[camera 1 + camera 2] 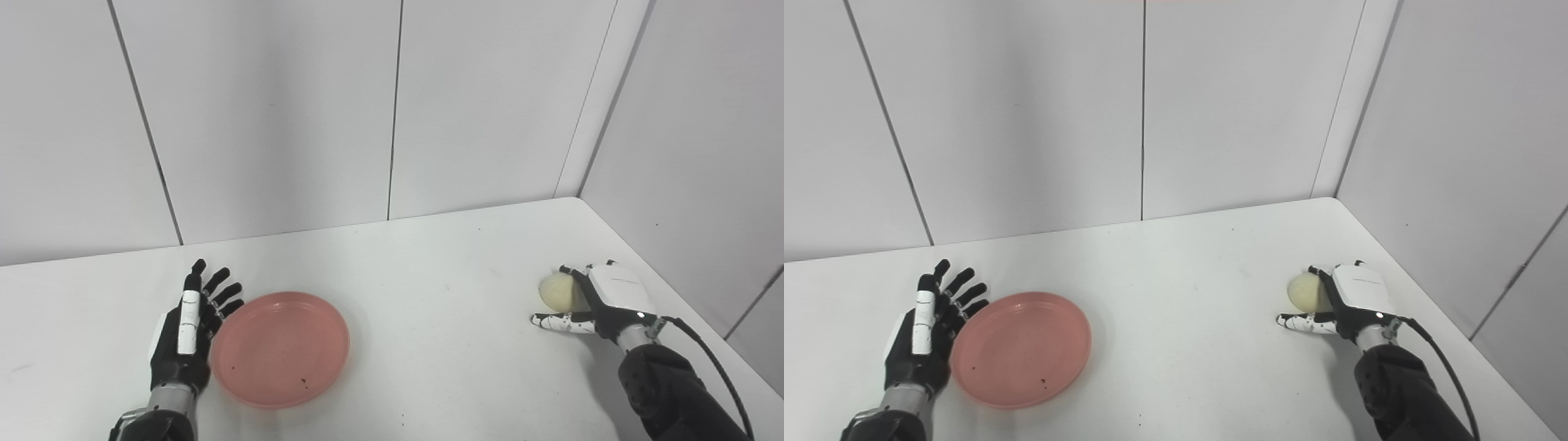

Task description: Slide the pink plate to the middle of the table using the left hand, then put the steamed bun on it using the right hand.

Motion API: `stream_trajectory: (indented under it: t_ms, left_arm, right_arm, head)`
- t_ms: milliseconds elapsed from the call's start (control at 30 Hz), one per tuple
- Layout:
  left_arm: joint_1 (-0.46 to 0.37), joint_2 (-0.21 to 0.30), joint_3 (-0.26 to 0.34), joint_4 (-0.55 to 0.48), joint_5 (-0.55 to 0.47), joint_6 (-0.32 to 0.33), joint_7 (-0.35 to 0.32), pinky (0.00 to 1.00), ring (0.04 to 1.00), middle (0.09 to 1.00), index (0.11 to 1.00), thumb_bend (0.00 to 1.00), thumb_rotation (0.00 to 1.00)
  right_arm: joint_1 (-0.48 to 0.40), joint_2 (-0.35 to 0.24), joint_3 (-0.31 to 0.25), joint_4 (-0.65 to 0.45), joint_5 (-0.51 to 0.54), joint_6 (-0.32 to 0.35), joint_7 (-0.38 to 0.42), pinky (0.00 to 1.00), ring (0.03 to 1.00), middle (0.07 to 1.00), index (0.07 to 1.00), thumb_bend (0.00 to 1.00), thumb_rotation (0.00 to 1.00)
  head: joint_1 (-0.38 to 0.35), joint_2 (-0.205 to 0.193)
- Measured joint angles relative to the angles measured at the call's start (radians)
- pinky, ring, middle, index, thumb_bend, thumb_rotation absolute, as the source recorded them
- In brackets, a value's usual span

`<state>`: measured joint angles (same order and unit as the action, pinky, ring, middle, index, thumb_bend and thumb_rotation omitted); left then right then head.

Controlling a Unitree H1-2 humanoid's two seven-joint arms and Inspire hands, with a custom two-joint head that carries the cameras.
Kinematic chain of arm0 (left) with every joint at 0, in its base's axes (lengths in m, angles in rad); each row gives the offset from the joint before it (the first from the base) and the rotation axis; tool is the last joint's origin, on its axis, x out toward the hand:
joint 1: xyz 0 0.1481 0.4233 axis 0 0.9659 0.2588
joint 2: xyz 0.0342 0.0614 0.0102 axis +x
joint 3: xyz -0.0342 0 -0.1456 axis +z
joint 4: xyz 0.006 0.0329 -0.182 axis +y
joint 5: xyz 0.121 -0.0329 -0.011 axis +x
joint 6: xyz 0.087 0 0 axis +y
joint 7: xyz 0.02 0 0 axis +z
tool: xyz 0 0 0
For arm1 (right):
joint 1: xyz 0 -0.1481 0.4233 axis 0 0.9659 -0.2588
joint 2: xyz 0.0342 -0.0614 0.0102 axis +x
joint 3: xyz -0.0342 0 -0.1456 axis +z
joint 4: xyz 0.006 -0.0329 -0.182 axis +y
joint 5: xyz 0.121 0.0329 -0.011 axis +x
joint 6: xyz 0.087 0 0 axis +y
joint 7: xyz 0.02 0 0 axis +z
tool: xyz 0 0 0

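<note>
A round pink plastic plate lies flat on the white table, on the near left part and not in the middle. It has a low rim and a few tiny dark specks inside.

The left hand, black with a white strip on its back, stands on its edge just beside the plate's left rim. Its fingers are straight and spread apart, pointing to the far side, and they hold nothing. I cannot tell if the palm touches the rim.

Far over on the right side sits a pale, round steamed bun, well apart from the plate. The right hand, white on its back, is around the bun from the right. Its fingers reach along the bun's far side, and its thumb sticks out to the left on the near side. The bun looks like it is resting on the table.

Grey wall panels stand behind the table.
</note>
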<state>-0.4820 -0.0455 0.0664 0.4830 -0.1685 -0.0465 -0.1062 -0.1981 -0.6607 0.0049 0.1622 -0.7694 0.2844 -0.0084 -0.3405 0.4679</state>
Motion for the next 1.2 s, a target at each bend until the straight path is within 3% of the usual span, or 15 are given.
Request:
stream_trajectory:
  t_ms: [33, 100, 167, 333, 933, 1200]
  left_arm:
    - [0.000, 0.000, 0.000, 0.000, 0.000, 0.000, 0.000, 0.76, 0.815, 0.894, 1.000, 0.85, 0.91]
    - [0.000, 0.000, 0.000, 0.000, 0.000, 0.003, 0.000, 0.76, 0.810, 0.893, 1.000, 0.84, 0.92]
    - [0.000, 0.000, -0.001, -0.002, 0.000, 0.005, -0.001, 0.76, 0.807, 0.893, 1.000, 0.84, 0.92]
    - [0.000, 0.000, -0.001, -0.007, 0.000, 0.013, -0.001, 0.76, 0.808, 0.893, 0.998, 0.85, 0.91]
    - [0.002, 0.003, -0.014, -0.018, 0.005, 0.031, -0.001, 0.72, 0.796, 0.886, 0.984, 0.83, 0.94]
    - [0.002, 0.002, -0.019, -0.018, 0.015, 0.031, 0.000, 0.72, 0.797, 0.884, 0.989, 0.83, 0.94]
  right_arm:
    - [-0.003, 0.000, 0.000, -0.004, 0.000, 0.000, -0.009, 0.98, 0.788, 0.609, 0.680, 0.79, 0.25]
    - [-0.016, 0.002, 0.000, -0.017, 0.000, 0.002, -0.012, 0.97, 0.753, 0.500, 0.585, 0.59, 0.06]
    - [-0.029, 0.002, -0.002, -0.020, -0.001, 0.010, -0.015, 0.95, 0.721, 0.475, 0.539, 0.54, 0.02]
    - [-0.036, 0.001, -0.011, -0.022, -0.002, 0.014, -0.035, 0.92, 0.683, 0.468, 0.508, 0.53, 0.00]
    - [-0.025, -0.001, -0.016, -0.037, 0.008, 0.024, -0.033, 0.92, 0.697, 0.482, 0.495, 0.53, 0.00]
    - [-0.007, 0.000, -0.013, -0.170, 0.008, 0.034, 0.017, 0.95, 0.687, 0.476, 0.501, 0.53, 0.00]
  head:
    - [0.000, 0.000]
    - [0.000, 0.000]
    - [0.000, 0.000]
    - [-0.002, 0.002]
    - [0.000, 0.005]
    - [0.009, 0.002]
